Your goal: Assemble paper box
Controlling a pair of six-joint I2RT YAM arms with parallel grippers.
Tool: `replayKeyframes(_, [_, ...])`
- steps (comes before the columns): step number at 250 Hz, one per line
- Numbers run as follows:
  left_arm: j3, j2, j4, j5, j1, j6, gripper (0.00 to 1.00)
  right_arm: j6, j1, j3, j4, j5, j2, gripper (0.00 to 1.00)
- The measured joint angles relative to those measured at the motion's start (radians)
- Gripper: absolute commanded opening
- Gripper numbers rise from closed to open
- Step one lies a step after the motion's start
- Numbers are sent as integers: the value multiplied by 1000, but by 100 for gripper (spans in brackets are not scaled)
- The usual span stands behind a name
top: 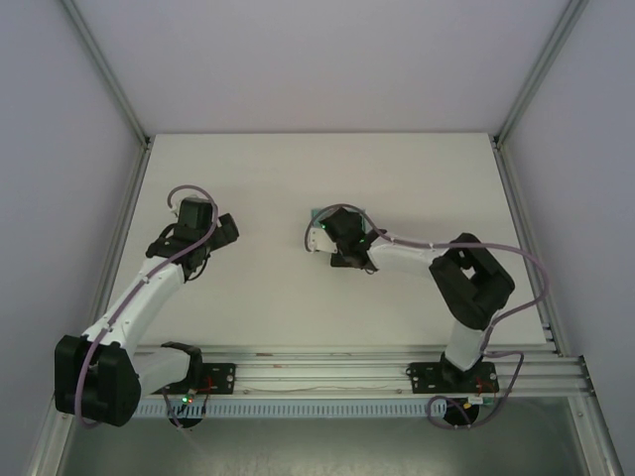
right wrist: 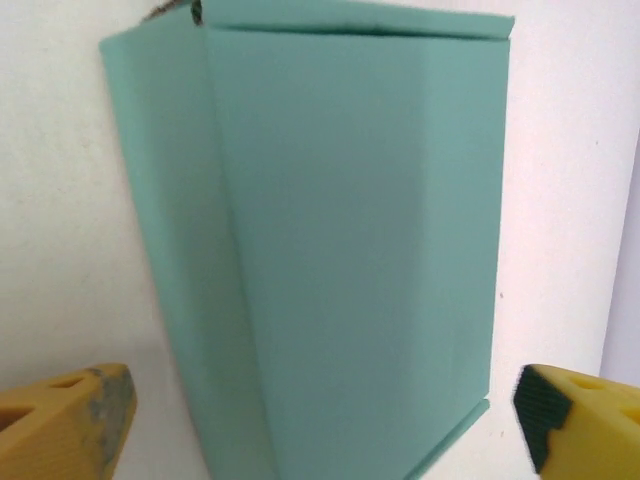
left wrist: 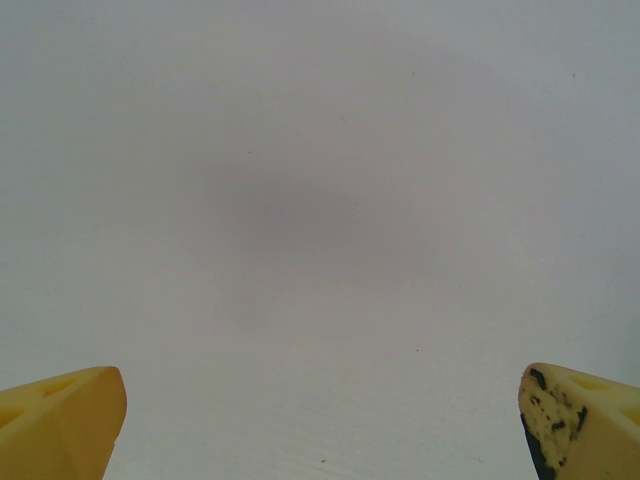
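1. Yellow fingertips (right wrist: 65,425) of the right tool (right wrist: 320,425) sit in the lower corners of the right wrist view. They are spread wide, with a gap beside each tip, and hold nothing.
2. Between and beyond them stands the paper box (right wrist: 340,250). This teal card is already folded into a rectangular body, with a thin flap edge along its top and another at lower right.
3. From overhead, the box lies mid-frame on the white table (top: 248,178), mostly hidden under that tool.
4. The left tool (left wrist: 320,425) is equally wide over bare table at centre left, well apart from the box.
5. Assembly looks nearly done, with probably only the flaps left to tuck. The next move calls for drawing the open right tool back from the box without denting the thin card.
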Motion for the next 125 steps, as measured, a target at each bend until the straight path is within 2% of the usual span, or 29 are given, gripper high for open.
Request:
replayKeyframes(79, [0,-12,12,-1,0,5,100,196,-3,62,-220,-147,-232,100])
replayKeyframes(103, [-2,-23,56,-8,7,22,100,301,-31,34,-196,-186,-352,100])
replayKeyframes(125, [-31,-26,144,-53,14,39,100,465,-115,-28,-126,-213,-476,100])
